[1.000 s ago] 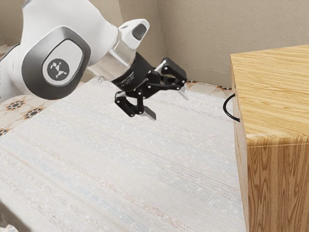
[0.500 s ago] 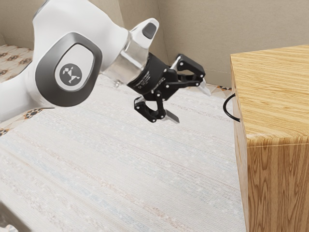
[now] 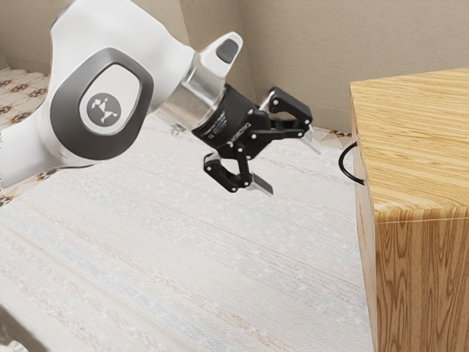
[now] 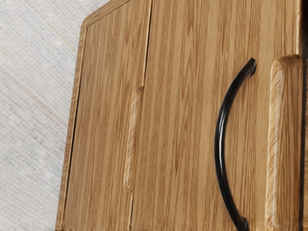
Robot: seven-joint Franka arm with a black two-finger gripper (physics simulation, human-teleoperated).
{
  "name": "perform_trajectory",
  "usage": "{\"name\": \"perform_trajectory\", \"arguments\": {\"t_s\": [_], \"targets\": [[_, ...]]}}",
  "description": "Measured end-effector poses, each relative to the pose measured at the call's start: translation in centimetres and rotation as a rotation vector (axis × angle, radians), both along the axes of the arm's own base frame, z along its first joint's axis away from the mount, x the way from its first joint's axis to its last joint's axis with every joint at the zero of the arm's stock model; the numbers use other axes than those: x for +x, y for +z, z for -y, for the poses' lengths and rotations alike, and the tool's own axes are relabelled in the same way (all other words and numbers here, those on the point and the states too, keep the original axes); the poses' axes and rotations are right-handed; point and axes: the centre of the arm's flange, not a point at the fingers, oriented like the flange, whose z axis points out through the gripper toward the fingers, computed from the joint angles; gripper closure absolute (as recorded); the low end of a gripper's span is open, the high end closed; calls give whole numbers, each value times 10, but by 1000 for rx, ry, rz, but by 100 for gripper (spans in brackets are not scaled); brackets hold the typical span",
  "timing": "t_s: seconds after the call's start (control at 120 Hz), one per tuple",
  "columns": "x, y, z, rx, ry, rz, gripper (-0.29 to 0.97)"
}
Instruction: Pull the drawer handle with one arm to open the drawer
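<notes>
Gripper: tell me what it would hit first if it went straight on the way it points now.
Probably the black handle on the wooden cabinet front: the open gripper points at it across free space. The wrist view puts the handle off-centre, so it could meet the wood beside it.

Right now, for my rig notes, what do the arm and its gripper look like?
The arm is white with rounded links, a dark grey joint cap carrying a white emblem, and a silvery wrist ring. The gripper is black, its linkage fingers tipped with pale grey pads.
</notes>
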Motion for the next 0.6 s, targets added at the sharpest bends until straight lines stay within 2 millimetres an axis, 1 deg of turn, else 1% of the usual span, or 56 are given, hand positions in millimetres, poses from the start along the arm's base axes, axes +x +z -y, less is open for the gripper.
{"name": "perform_trajectory", "arguments": {"t_s": [0.15, 0.475, 0.6], "targets": [[8, -11, 3, 10, -11, -9, 0], [11, -13, 23, 16, -49, 20, 0], [14, -16, 25, 20, -54, 25, 0]]}}
